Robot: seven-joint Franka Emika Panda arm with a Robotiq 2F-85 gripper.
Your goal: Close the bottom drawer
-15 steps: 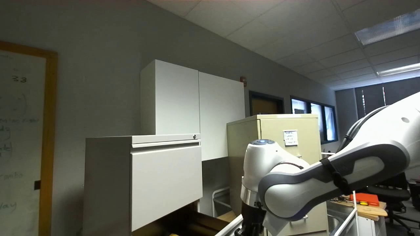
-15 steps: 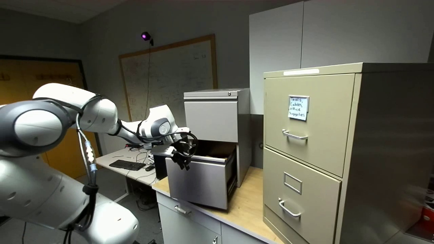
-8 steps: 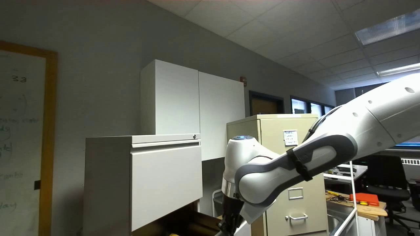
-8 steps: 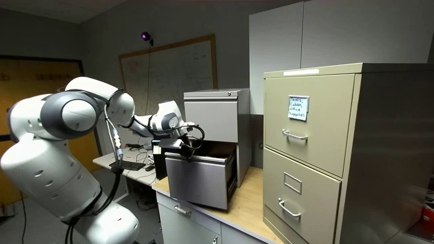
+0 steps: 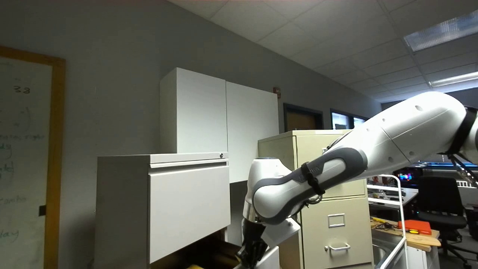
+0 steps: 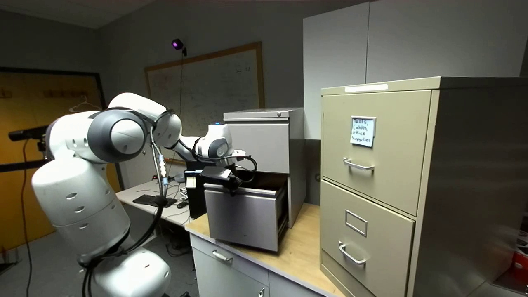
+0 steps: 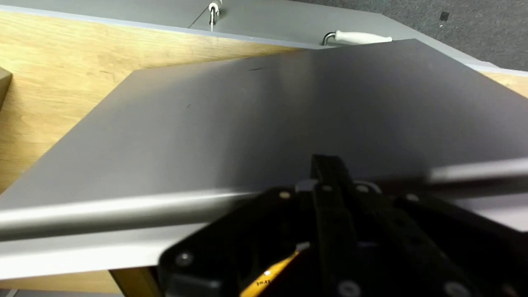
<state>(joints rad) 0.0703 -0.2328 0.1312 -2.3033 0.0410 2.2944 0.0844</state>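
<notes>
The bottom drawer (image 6: 243, 220) stands pulled out from the white cabinet, its plain front panel facing outward. In the other exterior view a piece of its front (image 5: 272, 259) and its dark inside show low in the picture. In the wrist view its front panel (image 7: 231, 123) fills the middle. My gripper (image 6: 233, 191) is at the drawer's top rim, pointing down; it also shows in an exterior view (image 5: 246, 263) and in the wrist view (image 7: 328, 161). Its fingers are together with nothing seen between them. The fingertips lie over the front panel; whether they touch it is hard to tell.
The taller upper drawer front (image 6: 258, 147) is shut above. A yellow item (image 7: 268, 276) lies inside the open drawer. The cabinet stands on a wooden counter (image 6: 303, 247). The beige filing cabinet (image 6: 371, 165) stands beside it. A desk with a keyboard (image 6: 154, 200) is behind the arm.
The arm has reached toward the cabinet, and the gripper has moved from in front of the drawer to its top rim. The drawer has slid slightly inward over the last half second.
</notes>
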